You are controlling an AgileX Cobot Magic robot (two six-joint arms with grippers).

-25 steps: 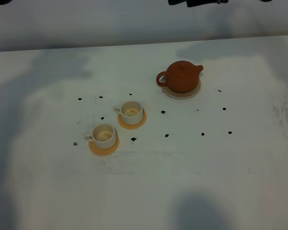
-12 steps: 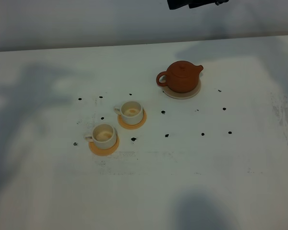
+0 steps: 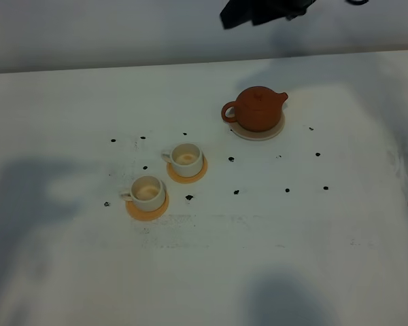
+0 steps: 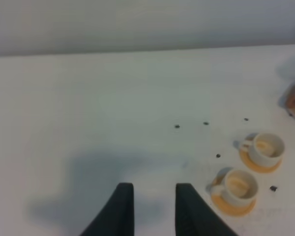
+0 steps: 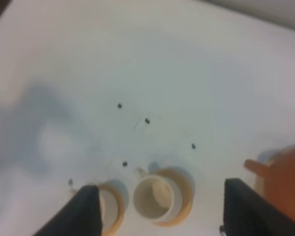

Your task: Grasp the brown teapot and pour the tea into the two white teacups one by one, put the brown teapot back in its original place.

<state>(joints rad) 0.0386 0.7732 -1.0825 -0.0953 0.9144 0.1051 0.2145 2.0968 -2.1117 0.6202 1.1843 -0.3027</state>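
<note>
Shadow [image 3: 279, 299] on the white table [image 3: 353, 217] by its near edge, right of the middle. Farther in, left of the middle, the nearer white teacup [image 3: 147, 193], upright on an orange coaster [image 3: 147, 212], handle toward the left edge, pale tan inside. Just beyond, a little toward the right edge, the farther white teacup [image 3: 186, 158], upright on a second orange coaster [image 3: 188, 178], handle likewise leftward; close to its neighbour, not touching. Liquid in the cups or only glaze: not to be told. Small black dots [image 3: 189, 197] scattered round both cups and out toward the right edge, plain round spots. Farther still, right of the middle and nearer the far edge, the brown teapot [image 3: 257, 107], upright, lid on, seated on the pale beige coaster [image 3: 277, 129], loop handle toward the cups, spout toward the right edge; well apart from both cups. Over the far edge, a dark arm part [image 3: 262, 11], cut off by the frame. Left gripper [image 4: 154, 188] over the table on the left-edge side of the cups, fingers parted by a narrow gap, nothing between them. Right gripper [image 5: 161, 187] high by the far edge, fingers spread wide, nothing held, the teapot beside one finger in the wrist view, not in contact.
</note>
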